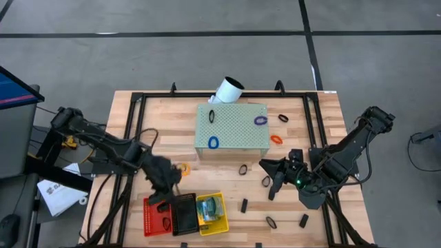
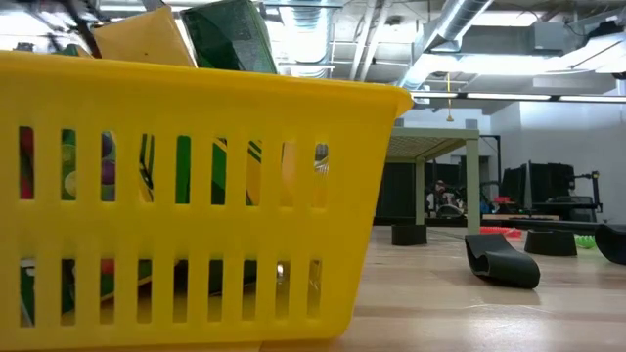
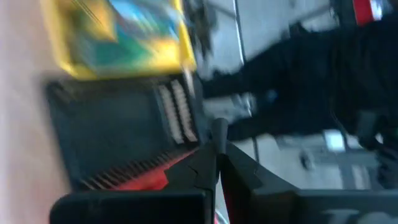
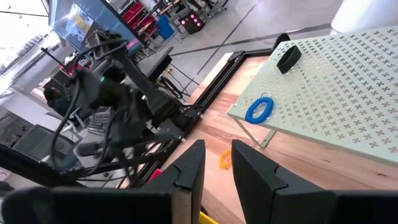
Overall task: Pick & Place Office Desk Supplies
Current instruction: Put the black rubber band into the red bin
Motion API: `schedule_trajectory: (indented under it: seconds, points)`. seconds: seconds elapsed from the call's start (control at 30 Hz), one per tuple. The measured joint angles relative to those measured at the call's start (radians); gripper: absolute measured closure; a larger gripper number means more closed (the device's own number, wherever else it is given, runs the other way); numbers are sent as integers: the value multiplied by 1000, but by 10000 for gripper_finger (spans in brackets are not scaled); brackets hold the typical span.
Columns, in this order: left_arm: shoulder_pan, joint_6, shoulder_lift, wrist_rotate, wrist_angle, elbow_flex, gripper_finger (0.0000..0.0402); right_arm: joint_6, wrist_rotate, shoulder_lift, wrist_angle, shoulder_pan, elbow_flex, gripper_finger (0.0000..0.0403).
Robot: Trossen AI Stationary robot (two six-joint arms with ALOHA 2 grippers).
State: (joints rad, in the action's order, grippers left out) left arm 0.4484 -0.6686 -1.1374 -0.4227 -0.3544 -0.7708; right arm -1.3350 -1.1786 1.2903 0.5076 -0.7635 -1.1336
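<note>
Wood table (image 1: 227, 200), lower centre: yellow bin (image 1: 212, 215) w/ crayon box. Left gripper (image 1: 162, 196) closed on a thin black loop, above black bin (image 1: 184, 213). Right gripper (image 1: 270, 180) part-open, nothing seen held. Judged mid-carry; the held loop should be released in the red bin next.

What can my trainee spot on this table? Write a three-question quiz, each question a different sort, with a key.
1. True or false: the blue loop lies on the pale green perforated block.
2. Which basket holds the crayon boxes? A red, B black, C the yellow basket.
3. Fill in: the left gripper hovers over the row of baskets with its fingers ____.

Key: 1 true; 2 C; 3 shut.
</note>
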Motion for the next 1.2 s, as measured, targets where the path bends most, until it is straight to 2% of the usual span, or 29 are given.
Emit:
schedule_trajectory:
  seconds: [0.2, 0.37, 0.47, 0.53, 0.73, 0.87, 0.97, 1.2]
  points:
    - [216, -140, 0, 28, -75, 0, 399, 0, -5, 0, 0, 0, 0, 326]
    - [333, -194, -4, 235, -102, 0, 398, 0, -24, 0, 0, 0, 0, 326]
    - [350, -220, -4, 354, -99, 15, 396, 0, -26, 0, 0, 0, 0, 326]
    - [349, -235, -4, 391, -103, 39, 392, 0, -26, 0, -3, 0, 0, 326]
    - [349, -299, -4, 389, -93, 118, 359, 0, -27, 0, -16, 0, 0, 326]
    - [349, -341, -4, 355, -26, 161, 320, 0, -27, 0, -15, 0, 0, 326]
    - [349, -341, -4, 370, 24, 169, 288, 0, -27, 0, -15, 1, 0, 326]
    - [349, -340, -4, 376, -14, 169, 221, 0, -26, 0, -15, 17, 0, 326]
